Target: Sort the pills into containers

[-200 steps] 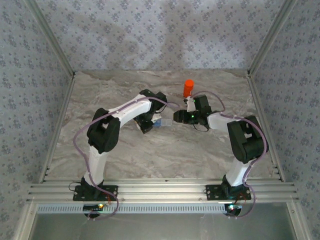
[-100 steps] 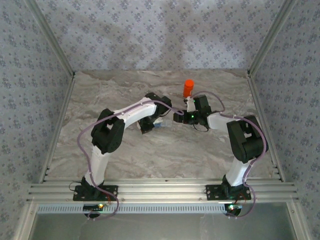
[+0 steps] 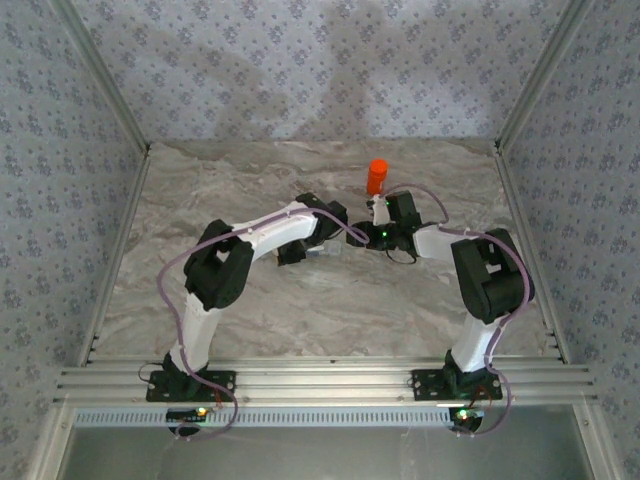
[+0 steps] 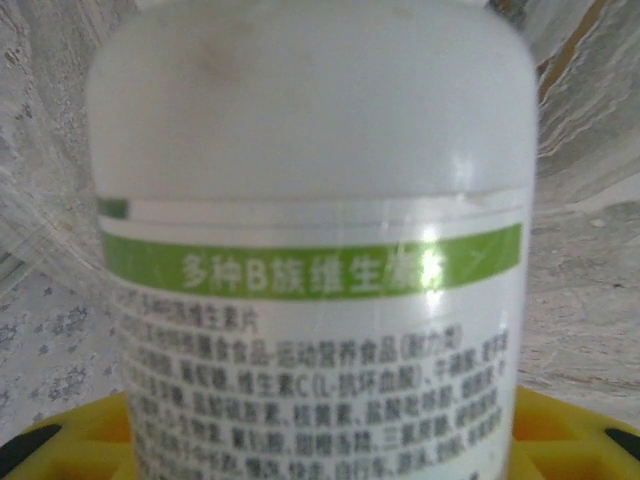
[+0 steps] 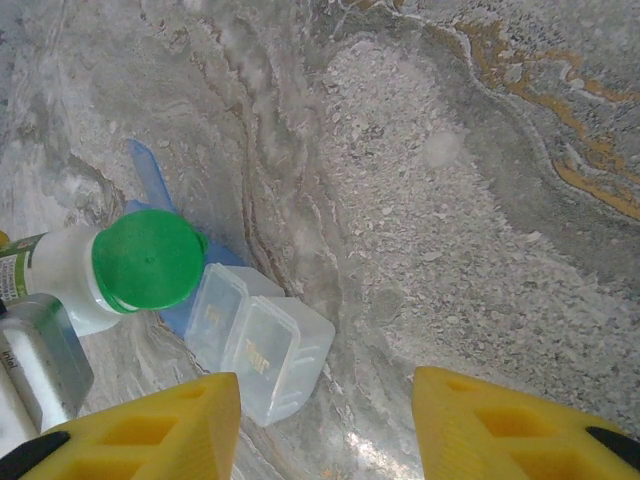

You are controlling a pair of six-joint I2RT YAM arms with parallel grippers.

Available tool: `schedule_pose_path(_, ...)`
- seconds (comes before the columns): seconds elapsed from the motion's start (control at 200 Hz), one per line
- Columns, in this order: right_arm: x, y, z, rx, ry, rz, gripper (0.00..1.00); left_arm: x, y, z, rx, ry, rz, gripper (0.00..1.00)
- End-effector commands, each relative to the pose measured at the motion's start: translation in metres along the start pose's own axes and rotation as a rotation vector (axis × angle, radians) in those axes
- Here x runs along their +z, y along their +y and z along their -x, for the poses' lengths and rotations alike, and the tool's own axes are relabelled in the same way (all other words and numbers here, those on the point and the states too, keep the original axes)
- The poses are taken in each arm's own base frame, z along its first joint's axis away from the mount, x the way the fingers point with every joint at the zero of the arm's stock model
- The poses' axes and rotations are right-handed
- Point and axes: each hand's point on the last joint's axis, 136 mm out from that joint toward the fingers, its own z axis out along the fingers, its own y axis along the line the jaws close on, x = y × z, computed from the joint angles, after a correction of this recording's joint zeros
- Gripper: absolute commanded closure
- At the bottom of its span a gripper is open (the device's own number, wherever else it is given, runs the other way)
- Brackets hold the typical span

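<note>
My left gripper (image 4: 310, 450) is clamped on the white bottle (image 4: 310, 150). Its green cap (image 5: 150, 258) is on, and the cap end is close by the blue end of the pill box (image 5: 255, 345). The pill box lies on the marble table (image 5: 470, 220), near my right gripper (image 5: 322, 400), whose fingers stand apart over bare table. One blue lid (image 5: 146, 172) stands open. Whether pills lie in the clear compartments I cannot tell. An orange bottle (image 3: 376, 177) stands upright farther back.

White-black arms (image 3: 270, 228), seemingly lilac cables (image 3: 162, 278), yellow fingers (image 5: 150, 425).
</note>
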Motion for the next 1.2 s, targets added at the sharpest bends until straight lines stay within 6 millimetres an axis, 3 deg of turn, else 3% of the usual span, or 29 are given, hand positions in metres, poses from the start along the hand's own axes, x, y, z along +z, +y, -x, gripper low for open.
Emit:
schedule_pose_path(0.0, 0.004, 0.007, 0.002, -0.004, 0.009, 0.026, 0.50, 0.008, -0.005, -0.017, 0.114, 0.078, 0.021, 1.00)
schedule_pose_path(0.285, 0.007, 0.005, 0.000, 0.002, 0.017, 0.025, 0.50, 0.001, 0.002, -0.021, 0.157, 0.062, 0.029, 1.00)
schedule_pose_path(0.565, 0.011, 0.003, -0.002, 0.008, 0.026, 0.028, 0.50, 0.017, 0.002, -0.025, 0.245, 0.148, 0.022, 1.00)
schedule_pose_path(0.875, 0.010, 0.004, -0.002, 0.005, 0.029, 0.031, 0.50, 0.030, 0.003, -0.018, 0.066, 0.074, -0.114, 1.00)
schedule_pose_path(1.194, 0.010, 0.003, -0.003, 0.002, 0.032, 0.022, 0.50, 0.032, -0.008, -0.015, -0.033, -0.048, -0.186, 1.00)
